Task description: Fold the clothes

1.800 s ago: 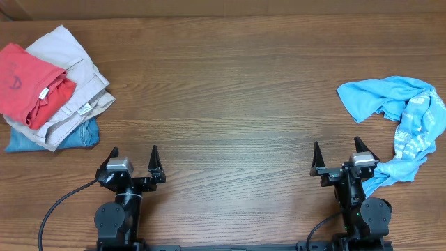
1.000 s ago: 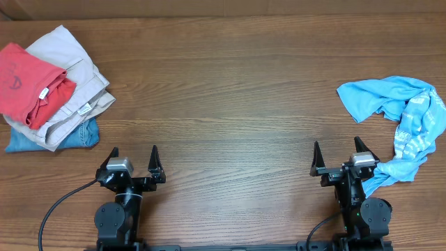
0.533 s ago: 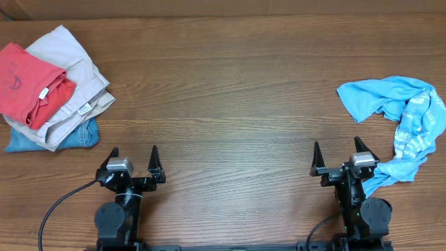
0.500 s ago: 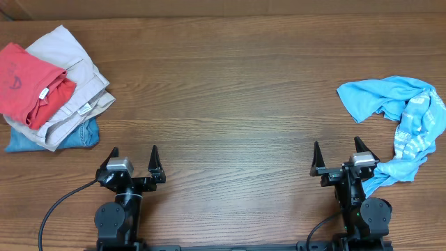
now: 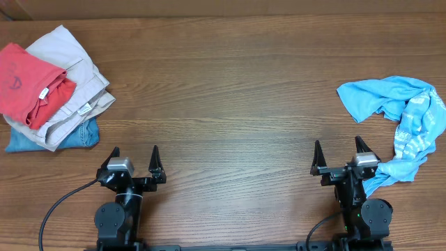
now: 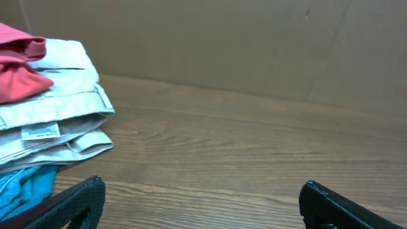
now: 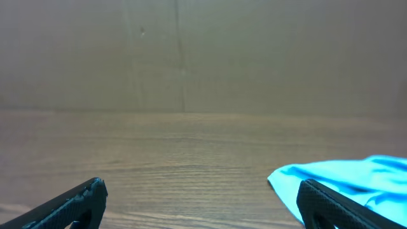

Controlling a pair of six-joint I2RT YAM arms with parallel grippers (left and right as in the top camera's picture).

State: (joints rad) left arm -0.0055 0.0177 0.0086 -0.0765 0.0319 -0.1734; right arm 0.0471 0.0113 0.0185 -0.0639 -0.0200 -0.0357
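Overhead view shows the light sky-blue T-shirt [image 5: 417, 118] at the right edge of the frame, a little above the middle. It is not flat. It lies crumpled in a curved shape: a wide bunched part goes across the top, and a narrower twisted strip comes down along the right side and ends at the lower right. The cloth has many folds and wrinkles. On the strip there is white print, but the letters cannot be read. No sleeve or collar can be clearly made out.

The lower end of the strip comes just beside the right gripper [image 5: 337, 146], on its right side. Whether the cloth touches it, I cannot tell. This gripper stands at the bottom right with its two fingers spread wide and nothing between them. In the right wrist view, a corner of the T-shirt [image 7: 356, 178] lies on the wooden table [image 7: 191, 159] at the lower right, behind the dark right finger [image 7: 337, 207].

The left gripper [image 5: 134, 150] stands at the bottom left, also spread wide and holding nothing. At the upper left lies a stack: a red T-shirt [image 5: 28, 84] on beige trousers [image 5: 73, 90] on blue denim [image 5: 52, 138], well apart from the blue T-shirt.
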